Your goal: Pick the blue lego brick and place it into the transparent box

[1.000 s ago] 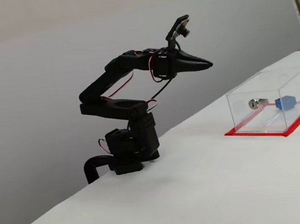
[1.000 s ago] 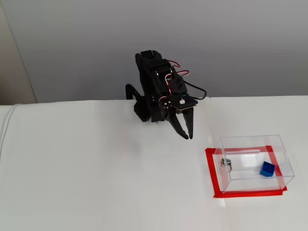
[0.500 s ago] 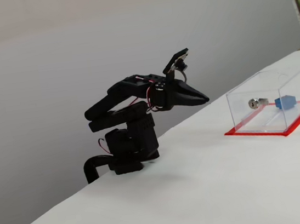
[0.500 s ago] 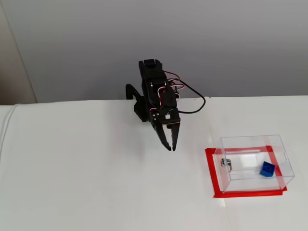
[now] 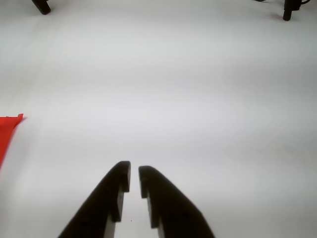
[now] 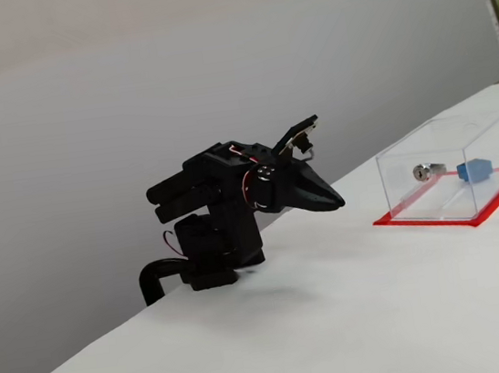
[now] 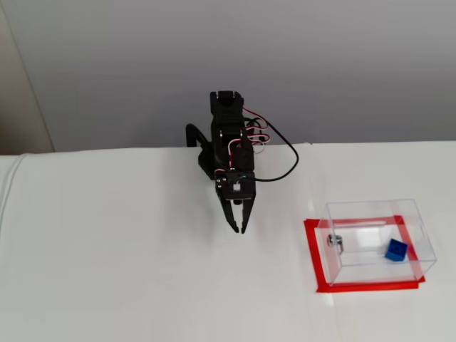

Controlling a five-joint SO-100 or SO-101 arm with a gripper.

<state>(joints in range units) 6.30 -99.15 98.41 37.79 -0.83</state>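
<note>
The blue lego brick (image 7: 396,250) (image 6: 475,170) lies inside the transparent box (image 7: 374,241) (image 6: 450,169), which stands on a red base (image 7: 312,249) with a silver lock (image 6: 425,171) on one wall. My black gripper (image 7: 240,226) (image 6: 334,202) (image 5: 134,174) is folded back near the arm's base, well away from the box, pointing down at bare table. Its fingers (image 5: 118,181) are almost together with nothing between them. In the wrist view only a corner of the red base (image 5: 7,130) shows at the left edge.
The white table (image 7: 142,271) spreads around the arm. A grey wall (image 7: 320,64) stands behind the arm's base (image 6: 209,265). Two dark stands (image 5: 42,6) show at the top corners of the wrist view.
The arm has folded down and swung away from the box toward its base, lowering the gripper. The brick stays inside the box.
</note>
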